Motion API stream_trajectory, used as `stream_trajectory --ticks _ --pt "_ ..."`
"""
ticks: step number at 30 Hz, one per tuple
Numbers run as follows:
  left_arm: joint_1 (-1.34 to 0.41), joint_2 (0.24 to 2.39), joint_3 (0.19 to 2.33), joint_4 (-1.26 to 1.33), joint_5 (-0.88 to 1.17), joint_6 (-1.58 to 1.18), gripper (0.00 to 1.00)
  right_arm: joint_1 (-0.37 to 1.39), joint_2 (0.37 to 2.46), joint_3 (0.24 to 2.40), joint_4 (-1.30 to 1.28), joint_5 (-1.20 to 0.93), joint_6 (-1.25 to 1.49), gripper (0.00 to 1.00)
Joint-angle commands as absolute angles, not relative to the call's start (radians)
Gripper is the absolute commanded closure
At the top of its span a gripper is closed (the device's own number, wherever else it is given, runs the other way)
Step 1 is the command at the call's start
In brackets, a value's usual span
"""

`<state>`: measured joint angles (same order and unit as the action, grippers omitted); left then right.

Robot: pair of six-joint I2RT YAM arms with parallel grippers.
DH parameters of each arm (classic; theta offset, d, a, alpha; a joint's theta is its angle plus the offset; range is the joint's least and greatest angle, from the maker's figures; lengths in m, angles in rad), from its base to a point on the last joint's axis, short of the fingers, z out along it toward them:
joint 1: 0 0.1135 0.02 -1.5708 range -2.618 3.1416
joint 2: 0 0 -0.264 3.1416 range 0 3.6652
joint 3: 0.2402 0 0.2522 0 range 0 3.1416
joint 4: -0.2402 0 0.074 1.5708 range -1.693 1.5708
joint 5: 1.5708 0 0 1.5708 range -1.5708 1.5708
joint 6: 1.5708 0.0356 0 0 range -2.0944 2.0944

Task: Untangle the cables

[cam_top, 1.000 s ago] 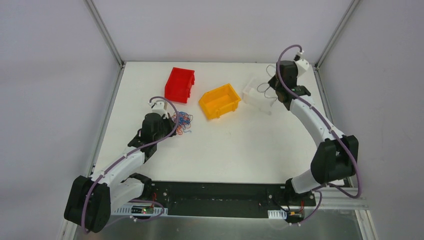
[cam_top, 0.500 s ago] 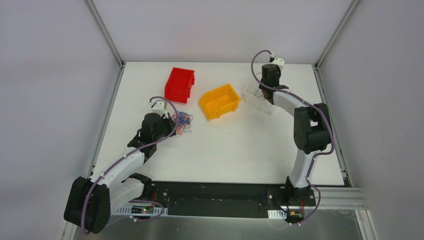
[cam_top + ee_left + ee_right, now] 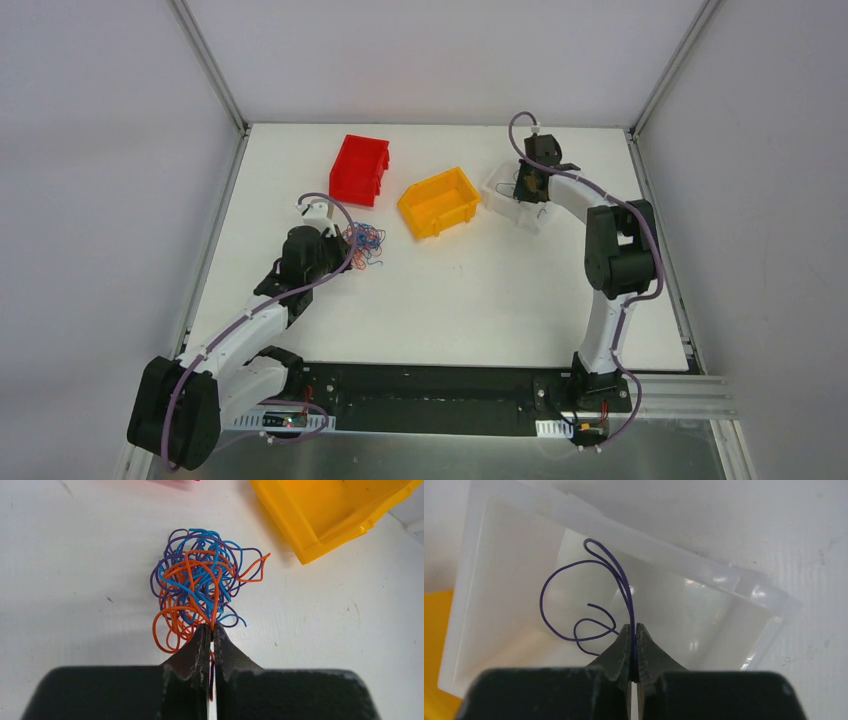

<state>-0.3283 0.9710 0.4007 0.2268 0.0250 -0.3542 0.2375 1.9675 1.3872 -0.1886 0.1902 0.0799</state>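
One tangle of blue, orange and purple cables (image 3: 197, 587) is lying on the desk (image 3: 75, 555) near the yellow bin (image 3: 325, 515) and is being pinched at its near edge by the closed left tool (image 3: 211, 632). A single purple cable (image 3: 625, 591) is being gripped by the closed right tool (image 3: 634, 630) over the white bin (image 3: 499, 580).

White scuffed table top (image 3: 480, 300), plain pale grey walls (image 3: 100, 150), aluminium corner posts (image 3: 208, 65), black plate (image 3: 430, 385) at near edge, even diffuse light.
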Motion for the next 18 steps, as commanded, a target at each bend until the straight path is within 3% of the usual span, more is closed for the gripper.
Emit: stream_trajectory --ticks 1,5,10,11,14,18 --pt "-0.337 0.938 0.424 0.245 0.027 -0.344 0.98 0.176 2.067 1.551 -0.404 -0.104 0.127 1.0" --pt "-0.337 0.939 0.425 0.245 0.033 -0.342 0.98 0.146 2.159 1.735 -0.574 -0.217 0.173 1.0" --pt "-0.337 0.941 0.423 0.254 0.054 -0.34 0.98 0.166 2.067 1.7 -0.511 -0.192 0.166 1.0" --pt "-0.338 0.943 0.42 0.263 0.067 -0.339 0.98 0.169 2.055 1.706 -0.513 -0.188 0.163 0.96" --pt "-0.337 0.952 0.422 0.276 0.093 -0.338 0.98 0.178 2.034 1.735 -0.537 -0.106 0.177 0.6" --pt "-0.338 0.956 0.421 0.277 0.104 -0.335 0.97 0.184 1.986 1.739 -0.546 -0.055 0.186 0.44"
